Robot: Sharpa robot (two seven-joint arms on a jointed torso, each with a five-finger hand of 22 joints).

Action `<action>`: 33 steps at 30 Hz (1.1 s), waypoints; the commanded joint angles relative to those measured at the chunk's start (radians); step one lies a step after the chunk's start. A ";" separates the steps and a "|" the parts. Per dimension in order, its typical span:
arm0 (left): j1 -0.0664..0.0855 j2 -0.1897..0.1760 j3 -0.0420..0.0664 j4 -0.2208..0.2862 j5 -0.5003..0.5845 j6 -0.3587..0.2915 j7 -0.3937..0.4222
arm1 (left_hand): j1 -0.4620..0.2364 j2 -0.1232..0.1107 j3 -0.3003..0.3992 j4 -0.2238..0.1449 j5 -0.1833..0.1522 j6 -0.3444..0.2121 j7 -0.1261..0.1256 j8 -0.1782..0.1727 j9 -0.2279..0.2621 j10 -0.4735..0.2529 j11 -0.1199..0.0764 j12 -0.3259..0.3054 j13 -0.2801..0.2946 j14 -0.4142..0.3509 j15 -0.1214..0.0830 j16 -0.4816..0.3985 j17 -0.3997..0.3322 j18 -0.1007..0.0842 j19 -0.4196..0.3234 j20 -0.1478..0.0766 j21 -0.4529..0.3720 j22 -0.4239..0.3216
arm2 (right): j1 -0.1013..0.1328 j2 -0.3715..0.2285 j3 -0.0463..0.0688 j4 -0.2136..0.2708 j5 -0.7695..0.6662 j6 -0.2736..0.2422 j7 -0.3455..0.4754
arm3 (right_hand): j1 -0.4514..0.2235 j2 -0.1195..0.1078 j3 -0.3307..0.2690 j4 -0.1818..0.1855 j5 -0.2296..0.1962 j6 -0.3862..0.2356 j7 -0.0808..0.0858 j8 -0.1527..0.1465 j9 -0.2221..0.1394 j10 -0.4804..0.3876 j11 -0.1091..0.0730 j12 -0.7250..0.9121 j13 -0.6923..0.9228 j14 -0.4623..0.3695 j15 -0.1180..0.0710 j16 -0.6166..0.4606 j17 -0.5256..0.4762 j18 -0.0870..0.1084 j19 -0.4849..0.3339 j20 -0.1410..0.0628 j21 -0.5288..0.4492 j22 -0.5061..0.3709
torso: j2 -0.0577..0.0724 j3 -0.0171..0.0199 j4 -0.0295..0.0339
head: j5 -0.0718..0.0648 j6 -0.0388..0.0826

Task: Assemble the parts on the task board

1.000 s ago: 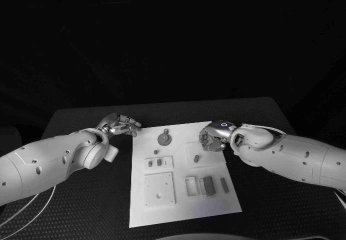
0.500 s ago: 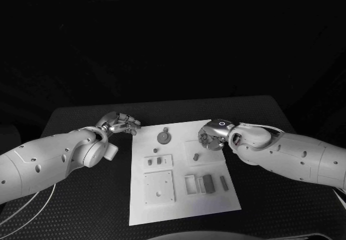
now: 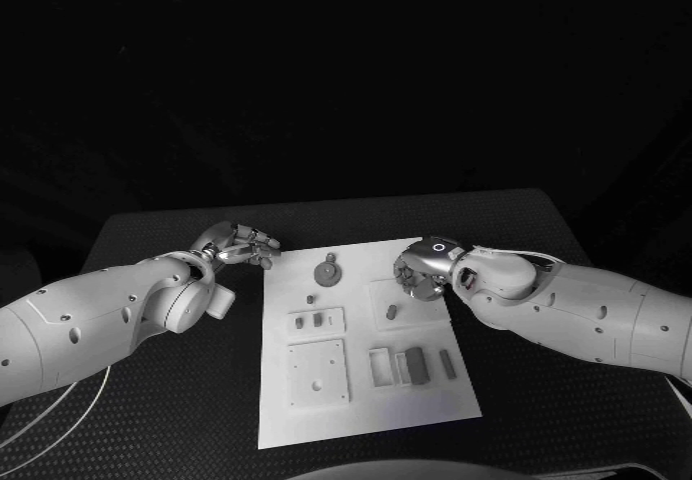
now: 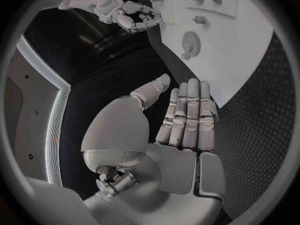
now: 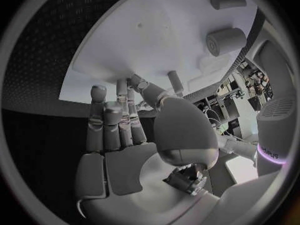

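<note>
White task board (image 3: 361,400) long axis running away from robot, both robot hands (image 3: 238,246) (image 3: 423,270) released, empty

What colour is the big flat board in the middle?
White; the task board shows best in the head view, against the black table.

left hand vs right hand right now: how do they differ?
The left hand is over the black table, beside the task board; the right hand is over the board's far right corner. Left fingers lie straight together; right fingers show small gaps. Both hold nothing.
</note>
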 commanded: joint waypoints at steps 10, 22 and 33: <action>0.002 0.004 0.001 0.002 0.007 0.002 0.006 | -0.006 -0.004 -0.006 0.000 0.000 -0.010 -0.001 0.004 -0.002 -0.011 0.000 -0.005 -0.002 0.005 0.000 -0.010 0.005 0.005 0.006 -0.001 -0.008 -0.002 | -0.014 -0.001 -0.010 0.008 -0.055 0.040 -0.039 | 0.006 0.007 0.011 0.001 0.000 0.010 -0.003 0.009 0.002 0.015 -0.003 0.000 -0.001 0.008 -0.005 0.000 0.002 0.014 0.006 -0.005 -0.004 0.017 | 0.000 -0.0002 -0.0004 | -0.006 0.000; 0.002 0.004 0.001 0.001 0.007 0.000 0.007 | -0.007 -0.004 -0.007 0.001 0.000 -0.011 -0.001 0.004 -0.003 -0.011 0.001 -0.004 -0.003 0.007 0.000 -0.012 0.009 0.005 0.007 -0.001 -0.008 -0.003 | -0.013 -0.023 -0.008 0.040 -0.052 0.011 -0.040 | 0.004 0.007 0.014 0.001 0.000 0.016 -0.005 0.011 0.005 0.023 -0.005 -0.001 0.000 0.011 -0.008 -0.001 0.003 0.014 0.010 -0.007 -0.005 0.016 | 0.000 -0.0010 -0.0001 | -0.006 0.003; 0.002 0.005 0.001 -0.001 0.007 0.003 0.009 | -0.008 -0.002 -0.007 0.003 0.001 -0.010 -0.001 0.005 -0.003 -0.011 0.001 -0.003 -0.003 0.007 0.000 -0.013 0.011 0.006 0.008 -0.001 -0.009 -0.004 | 0.001 -0.041 0.000 0.069 -0.020 -0.009 -0.030 | 0.003 0.004 0.015 0.001 0.000 0.020 -0.007 0.013 0.008 0.031 -0.008 -0.003 0.000 0.014 -0.010 -0.002 0.005 0.014 0.014 -0.008 -0.006 0.016 | 0.000 -0.0003 -0.0004 | -0.007 0.005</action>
